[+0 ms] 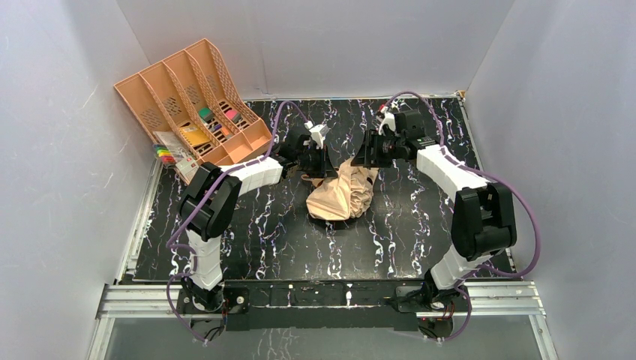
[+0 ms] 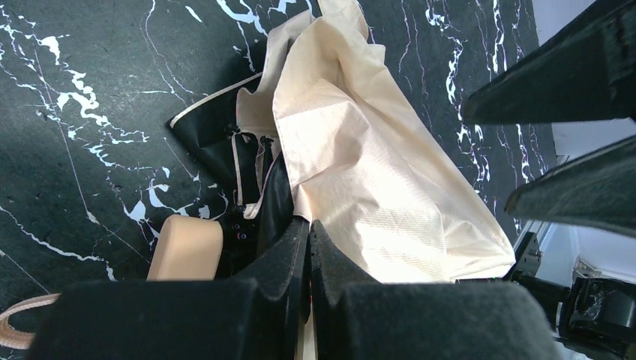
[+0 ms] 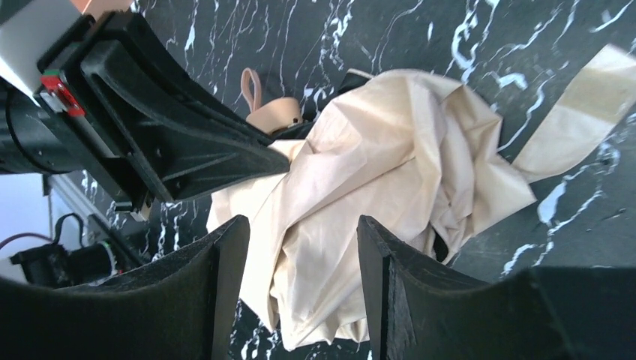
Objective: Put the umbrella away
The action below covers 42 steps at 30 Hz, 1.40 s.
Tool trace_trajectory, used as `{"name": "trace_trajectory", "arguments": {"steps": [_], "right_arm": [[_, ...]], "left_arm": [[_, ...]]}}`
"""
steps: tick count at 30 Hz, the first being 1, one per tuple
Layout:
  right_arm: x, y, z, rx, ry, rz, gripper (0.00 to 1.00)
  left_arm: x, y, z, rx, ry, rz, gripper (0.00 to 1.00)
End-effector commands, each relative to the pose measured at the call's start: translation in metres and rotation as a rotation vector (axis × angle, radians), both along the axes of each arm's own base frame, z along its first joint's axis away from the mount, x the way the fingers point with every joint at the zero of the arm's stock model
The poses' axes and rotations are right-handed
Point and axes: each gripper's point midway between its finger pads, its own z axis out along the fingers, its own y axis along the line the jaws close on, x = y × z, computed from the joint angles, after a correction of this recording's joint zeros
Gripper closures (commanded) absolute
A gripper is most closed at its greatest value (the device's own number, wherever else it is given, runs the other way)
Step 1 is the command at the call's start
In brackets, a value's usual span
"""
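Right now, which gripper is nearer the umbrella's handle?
Left. The left gripper sits shut right beside the handle; the right gripper hangs open over the canopy fabric, farther off.

Umbrella (image 1: 343, 193): pale beige fabric, loose, crumpled in heap, black lining showing. Lies mid tabletop (image 1: 247, 225). Tan handle (image 2: 184, 247) at one end; loop strap (image 3: 250, 86) trailing, apparently slack.

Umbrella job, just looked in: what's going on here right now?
The umbrella lies mid-table as a loose, crumpled bundle of fabric, not yet put away. The left gripper has its jaws shut at the fabric beside the handle; whether cloth is pinched is unclear. The right gripper hovers over the bundle, jaws open, holding nothing. The peach file tray sits at the far left.
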Motion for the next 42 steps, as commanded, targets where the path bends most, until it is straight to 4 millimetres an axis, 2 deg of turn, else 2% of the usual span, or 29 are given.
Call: {"name": "trace_trajectory", "arguments": {"steps": [1, 14, 16, 23, 25, 31, 33, 35, 39, 42], "right_arm": [[-0.010, 0.015, -0.003, 0.076, 0.049, 0.049, 0.37], [-0.010, 0.040, -0.028, -0.032, 0.060, 0.127, 0.39], [-0.009, 0.038, -0.037, -0.072, 0.068, 0.113, 0.47], [-0.003, 0.017, -0.068, -0.177, 0.103, 0.027, 0.92], [0.000, 0.012, -0.076, -0.194, 0.113, 0.009, 1.00], [0.012, -0.012, -0.112, -0.243, 0.183, -0.063, 1.00], [0.013, -0.020, -0.127, -0.256, 0.216, -0.076, 1.00], [0.011, -0.027, -0.142, -0.271, 0.251, -0.081, 1.00], [0.002, -0.030, -0.165, -0.279, 0.305, -0.067, 1.00], [-0.007, -0.021, -0.173, -0.229, 0.340, -0.015, 1.00]], "left_arm": [[0.003, -0.005, 0.016, -0.027, -0.014, -0.017, 1.00], [0.003, -0.007, 0.014, -0.029, -0.002, -0.029, 1.00], [0.003, -0.007, 0.015, -0.030, -0.004, -0.029, 1.00], [0.002, -0.002, 0.023, -0.027, -0.012, -0.018, 0.99], [0.002, 0.001, 0.035, -0.036, -0.031, -0.012, 0.92], [0.003, 0.020, 0.070, -0.047, -0.099, 0.042, 0.63], [0.003, 0.028, 0.083, -0.049, -0.125, 0.061, 0.51], [0.001, 0.036, 0.094, -0.046, -0.153, 0.078, 0.43], [-0.009, 0.049, 0.101, -0.016, -0.191, 0.082, 0.29], [-0.026, 0.054, 0.096, -0.016, -0.204, 0.032, 0.21]]}}
